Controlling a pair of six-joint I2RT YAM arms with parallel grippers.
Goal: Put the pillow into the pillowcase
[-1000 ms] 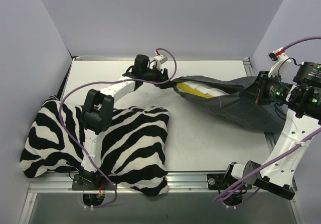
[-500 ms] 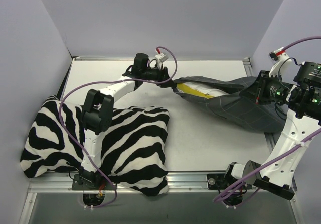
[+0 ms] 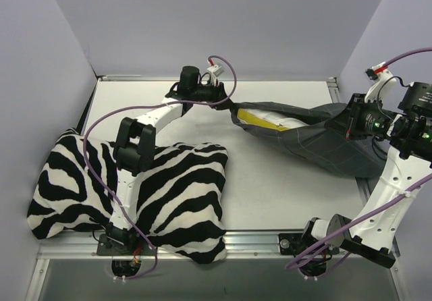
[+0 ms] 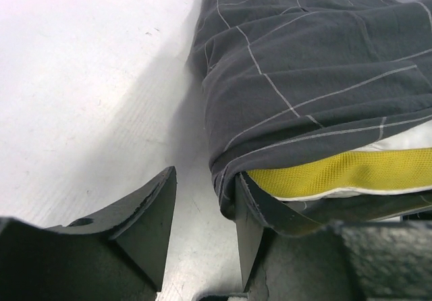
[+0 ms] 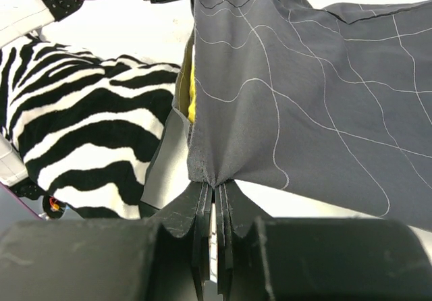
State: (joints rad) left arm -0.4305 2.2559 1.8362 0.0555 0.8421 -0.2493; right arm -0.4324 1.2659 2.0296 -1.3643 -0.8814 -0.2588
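The dark grey checked pillowcase lies at the right of the table with the white pillow mostly inside; its yellow side edge shows at the open mouth. My left gripper is open at that mouth. In the left wrist view one finger is tucked under the pillowcase hem beside the pillow's yellow edge; the other finger is outside over bare table. My right gripper is shut on the far end of the pillowcase's mouth, fabric bunched between the tips.
A large zebra-striped cushion lies at the front left, under the left arm; it also shows in the right wrist view. Grey walls enclose the table on the left, back and right. A metal rail runs along the near edge.
My left wrist has shifted slightly toward the back wall, and the pillowcase mouth has moved a little with it. The right arm has barely moved.
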